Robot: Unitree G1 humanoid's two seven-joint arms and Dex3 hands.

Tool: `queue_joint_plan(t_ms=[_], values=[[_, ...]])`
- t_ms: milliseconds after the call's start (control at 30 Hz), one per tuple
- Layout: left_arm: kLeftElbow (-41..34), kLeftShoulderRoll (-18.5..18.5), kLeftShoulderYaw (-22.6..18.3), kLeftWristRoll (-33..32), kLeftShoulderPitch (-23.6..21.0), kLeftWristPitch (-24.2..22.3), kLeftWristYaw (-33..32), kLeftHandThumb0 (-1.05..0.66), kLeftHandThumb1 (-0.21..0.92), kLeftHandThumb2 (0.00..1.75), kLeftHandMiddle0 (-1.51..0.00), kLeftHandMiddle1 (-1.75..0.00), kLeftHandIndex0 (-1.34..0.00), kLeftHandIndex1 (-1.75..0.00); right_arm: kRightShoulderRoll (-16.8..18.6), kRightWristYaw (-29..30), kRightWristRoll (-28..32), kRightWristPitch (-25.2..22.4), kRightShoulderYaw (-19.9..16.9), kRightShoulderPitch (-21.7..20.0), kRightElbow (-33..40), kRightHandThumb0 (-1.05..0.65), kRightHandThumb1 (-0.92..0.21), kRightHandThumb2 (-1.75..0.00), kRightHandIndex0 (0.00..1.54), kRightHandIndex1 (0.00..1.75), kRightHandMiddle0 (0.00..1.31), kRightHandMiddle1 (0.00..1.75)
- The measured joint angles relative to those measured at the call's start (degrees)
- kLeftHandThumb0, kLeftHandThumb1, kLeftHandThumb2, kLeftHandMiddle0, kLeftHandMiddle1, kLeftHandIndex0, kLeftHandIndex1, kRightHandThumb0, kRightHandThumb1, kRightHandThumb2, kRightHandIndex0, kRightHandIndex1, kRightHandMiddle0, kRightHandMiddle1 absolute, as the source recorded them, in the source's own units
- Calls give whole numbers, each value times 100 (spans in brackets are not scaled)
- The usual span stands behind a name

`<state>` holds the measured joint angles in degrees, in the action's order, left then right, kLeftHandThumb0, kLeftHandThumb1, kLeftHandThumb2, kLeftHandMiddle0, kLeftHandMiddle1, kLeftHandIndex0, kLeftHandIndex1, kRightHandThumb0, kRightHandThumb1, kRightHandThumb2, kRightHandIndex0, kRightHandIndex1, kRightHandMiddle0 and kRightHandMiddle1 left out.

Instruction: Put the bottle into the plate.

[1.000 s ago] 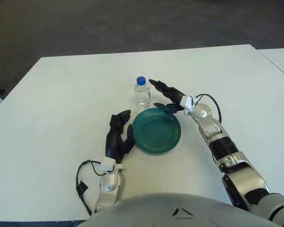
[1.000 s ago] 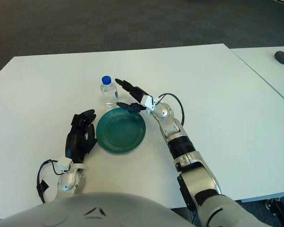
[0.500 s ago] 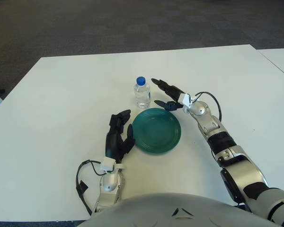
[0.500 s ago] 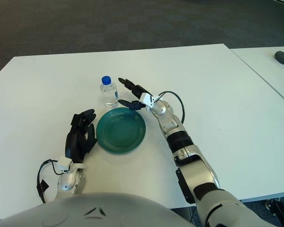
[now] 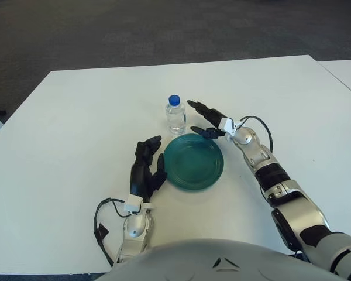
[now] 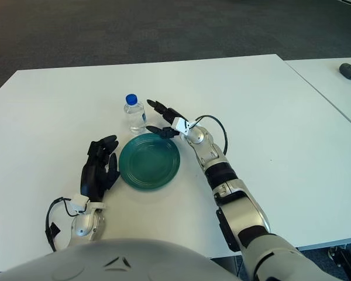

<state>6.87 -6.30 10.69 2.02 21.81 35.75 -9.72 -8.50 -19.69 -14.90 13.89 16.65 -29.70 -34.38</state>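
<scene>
Bottle [image 5: 175, 116]: a small clear one with a blue cap, standing upright on the white counter [image 5: 76, 117], long axis vertical and cap pointing straight up. It sits just beyond the far-left rim of the plate, close to it but not on it.

Plate [image 5: 193, 162]: round, dark green, lying flat on the counter with nothing in it, nearer the robot than the bottle.

Right robot hand [image 5: 206, 120]: reached in from the right, just to the right of the bottle and above the plate's far rim. Its dark fingers [image 5: 198, 107] are spread apart and point left toward the bottle, one set higher near the bottle's shoulder, one lower near its base. There is a visible gap between fingertips and bottle; the hand holds nothing.

Right arm: silver and black, running from the lower right corner diagonally up to the hand, with a black cable looping by the wrist.

Left robot hand [image 5: 147, 170]: shows just left of the plate, fingers loosely extended and pointing away from the robot, gripping nothing. Whether it touches the counter I cannot tell.

Second table: a white edge shows at the far right, separate from the counter.
</scene>
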Motion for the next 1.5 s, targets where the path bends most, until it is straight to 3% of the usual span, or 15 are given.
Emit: queue_joint_plan(t_ms=[667,1500], values=[[-1,-1,44,69,5,39,-202,-74,92,70,-56,-74,-16,-100,692,420,-63,284,254,-363,-937,-105,-92,-51,0,0,0,0],[-2,53,427,125,14,505,-309,-63,92,67,-50,-66,-5,-104,1026,519,-87,710,338,-749,-1910,-105,-92,-50,3,1,4,3]])
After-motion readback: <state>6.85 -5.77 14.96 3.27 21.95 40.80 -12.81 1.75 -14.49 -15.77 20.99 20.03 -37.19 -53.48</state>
